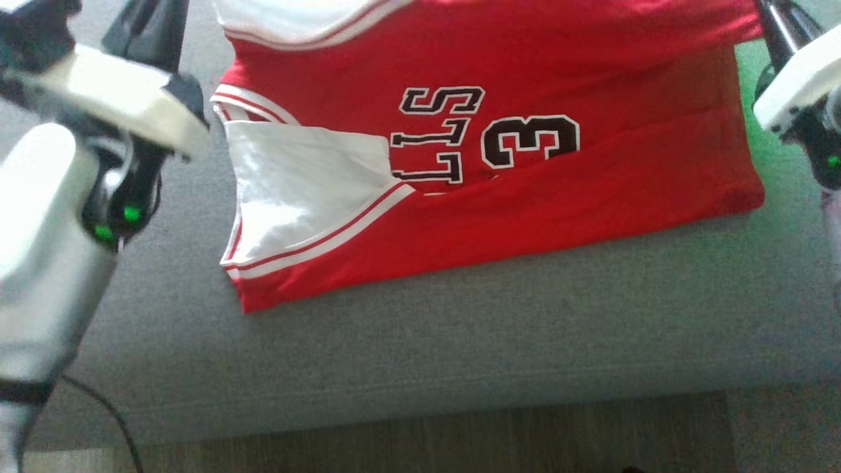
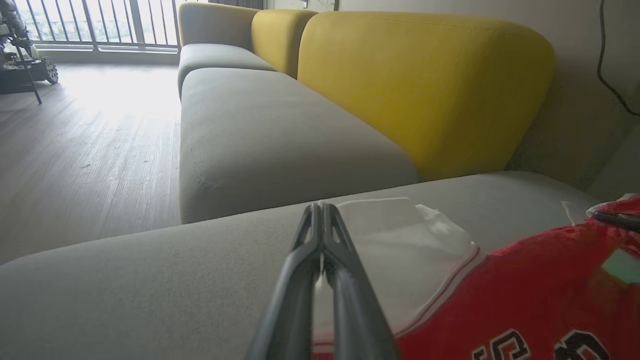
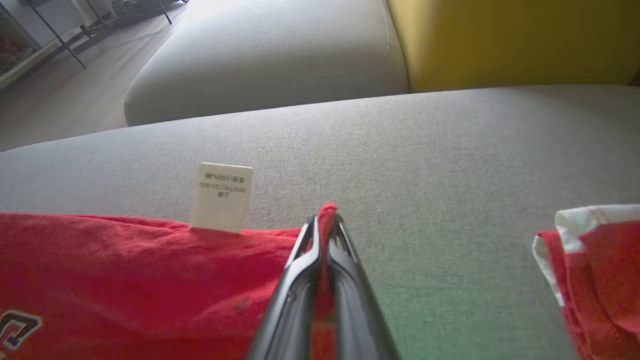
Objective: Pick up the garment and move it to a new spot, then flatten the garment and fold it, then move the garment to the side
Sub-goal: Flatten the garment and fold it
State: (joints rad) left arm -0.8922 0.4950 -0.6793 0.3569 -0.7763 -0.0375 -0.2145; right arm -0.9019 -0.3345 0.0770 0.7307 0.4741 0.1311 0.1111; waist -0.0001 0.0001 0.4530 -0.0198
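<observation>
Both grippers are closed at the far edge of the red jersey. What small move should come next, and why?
Probably draw both arms toward the near edge, folding the held edge over. The right gripper pinches red cloth of the red and white basketball jersey, the left gripper seems shut on its white part, and the jersey's near part lies folded over on the grey fabric sofa cushion.

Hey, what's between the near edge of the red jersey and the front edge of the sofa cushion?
Just bare grey cushion, seen in the head view below the jersey.
</observation>
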